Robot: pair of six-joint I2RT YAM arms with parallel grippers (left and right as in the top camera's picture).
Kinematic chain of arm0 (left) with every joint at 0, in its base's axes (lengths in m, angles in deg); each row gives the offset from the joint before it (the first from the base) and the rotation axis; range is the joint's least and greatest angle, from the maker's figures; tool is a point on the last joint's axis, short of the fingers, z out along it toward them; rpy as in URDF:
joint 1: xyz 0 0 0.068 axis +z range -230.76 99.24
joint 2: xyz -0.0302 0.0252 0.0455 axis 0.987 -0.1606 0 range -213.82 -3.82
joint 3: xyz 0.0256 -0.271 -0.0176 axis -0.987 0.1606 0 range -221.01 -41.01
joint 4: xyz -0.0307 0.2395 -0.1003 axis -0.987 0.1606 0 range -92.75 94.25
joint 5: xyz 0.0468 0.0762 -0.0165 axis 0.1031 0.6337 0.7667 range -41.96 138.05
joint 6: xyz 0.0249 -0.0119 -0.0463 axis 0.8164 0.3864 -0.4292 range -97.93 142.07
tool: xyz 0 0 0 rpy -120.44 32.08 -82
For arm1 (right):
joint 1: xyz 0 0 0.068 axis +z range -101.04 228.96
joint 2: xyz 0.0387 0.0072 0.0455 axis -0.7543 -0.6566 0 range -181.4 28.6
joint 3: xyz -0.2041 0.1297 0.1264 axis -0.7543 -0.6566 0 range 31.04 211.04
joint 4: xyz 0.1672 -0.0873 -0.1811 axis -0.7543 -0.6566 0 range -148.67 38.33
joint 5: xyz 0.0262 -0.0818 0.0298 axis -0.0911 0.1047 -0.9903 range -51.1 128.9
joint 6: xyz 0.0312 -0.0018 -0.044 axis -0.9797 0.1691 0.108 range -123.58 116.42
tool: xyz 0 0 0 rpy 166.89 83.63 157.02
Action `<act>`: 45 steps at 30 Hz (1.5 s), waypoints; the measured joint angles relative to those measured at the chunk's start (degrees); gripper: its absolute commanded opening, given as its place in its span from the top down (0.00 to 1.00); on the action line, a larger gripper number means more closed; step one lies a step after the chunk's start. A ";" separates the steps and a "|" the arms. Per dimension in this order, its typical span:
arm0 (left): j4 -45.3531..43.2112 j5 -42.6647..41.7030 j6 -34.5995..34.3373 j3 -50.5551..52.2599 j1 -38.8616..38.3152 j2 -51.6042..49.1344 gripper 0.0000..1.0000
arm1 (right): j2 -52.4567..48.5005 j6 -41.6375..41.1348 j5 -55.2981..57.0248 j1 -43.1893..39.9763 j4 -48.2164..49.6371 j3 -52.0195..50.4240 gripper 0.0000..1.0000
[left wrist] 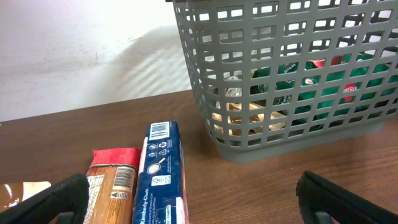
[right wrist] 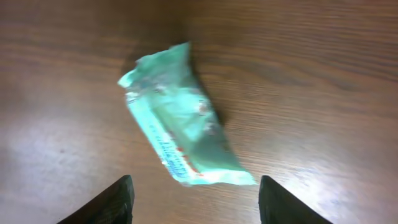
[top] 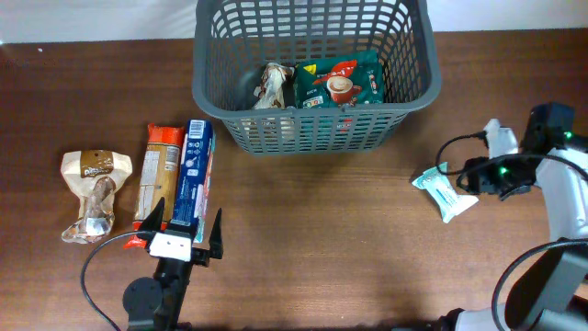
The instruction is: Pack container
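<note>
- My left gripper stands wide and empty at the blue pack, which is marked "Kimberly-Clark".
- My right gripper stands wide above the mint-green packet; its print is unreadable.

On the tabletop a blue packet is lying against an orange packet, a beige bag near them, a mint packet well apart.

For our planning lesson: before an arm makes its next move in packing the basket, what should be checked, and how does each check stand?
1. Right jaws open: ok.
2. Mint packet centred between right jaws: ok.
3. Left jaws open: ok.
4. Blue packet free of neighbours: not ok, it touches the orange packet.
5. Room in basket: ok.
6. Right jaws' height over packet: cannot tell.
</note>
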 measured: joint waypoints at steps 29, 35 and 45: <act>0.00 0.02 0.00 0.00 0.00 0.00 0.01 | -14.88 -6.25 2.56 6.84 8.41 0.02 0.92; 0.00 0.02 -0.02 0.00 0.00 0.00 0.01 | -14.73 -12.11 0.85 5.99 6.67 5.81 0.94; 0.00 0.02 -0.02 0.00 0.00 0.00 0.01 | -1.73 -22.71 -12.92 4.98 5.92 32.68 0.96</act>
